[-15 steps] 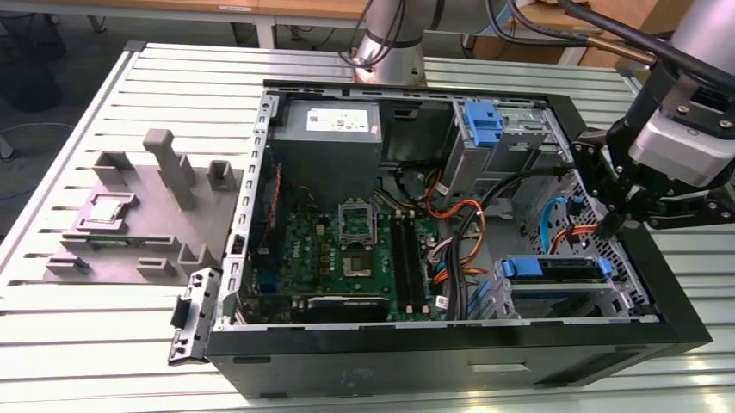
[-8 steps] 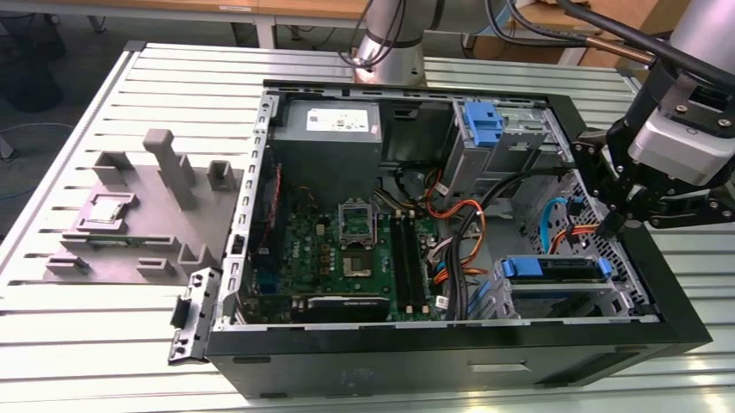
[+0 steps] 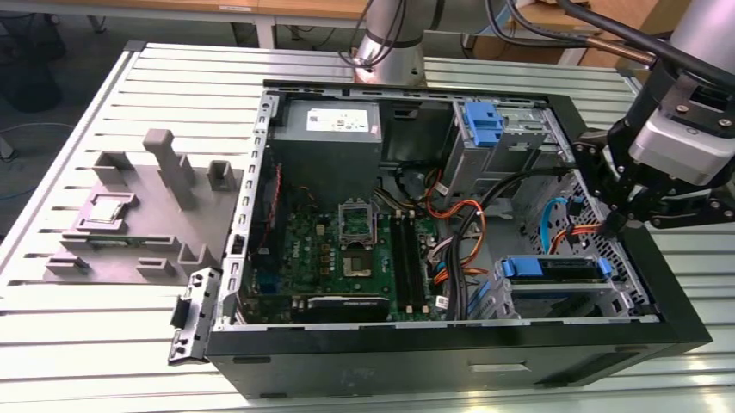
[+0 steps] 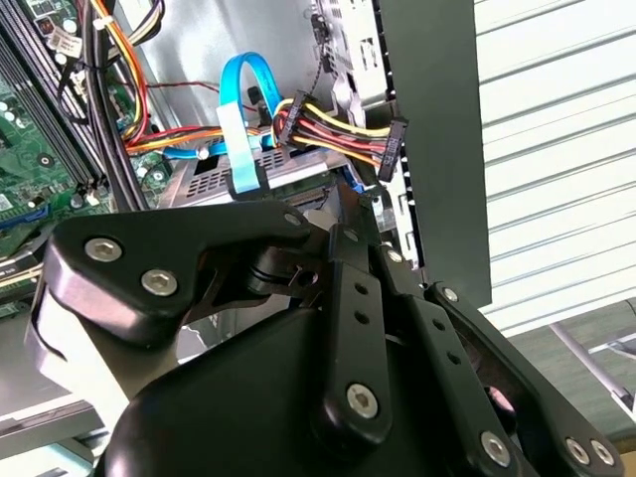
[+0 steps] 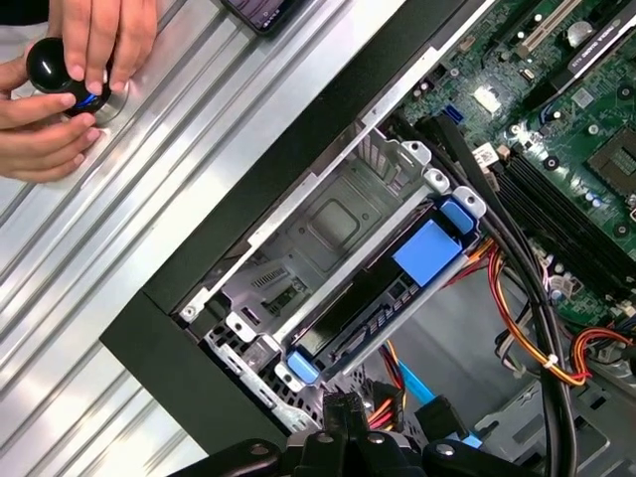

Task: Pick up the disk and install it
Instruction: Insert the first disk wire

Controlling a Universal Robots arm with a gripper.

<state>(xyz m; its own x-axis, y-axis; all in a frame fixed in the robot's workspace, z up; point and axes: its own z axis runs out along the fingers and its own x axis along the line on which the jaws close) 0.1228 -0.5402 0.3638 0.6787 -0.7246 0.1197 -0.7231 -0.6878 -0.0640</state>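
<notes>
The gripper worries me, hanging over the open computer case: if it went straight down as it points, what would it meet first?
Probably the case's right-hand wall or the cable connector beside it, not the blue-framed disk in the drive cage, which lies ahead of the gripper in the first wrist view. The orange cables run close by, and depth is unclear.

open computer case (image 3: 460, 361), motherboard (image 3: 344, 245), grey fixture (image 3: 138, 215)

Exterior view: open computer case (image 3: 448, 361) at table (image 3: 69, 344) centre. Fixture block (image 3: 138, 215) at case's 9 o'clock. Motherboard (image 3: 344, 249) inside case; drive cage (image 3: 557, 284) at its 3 o'clock. Gripper (image 3: 614, 225) over case's 3 o'clock wall.
</notes>
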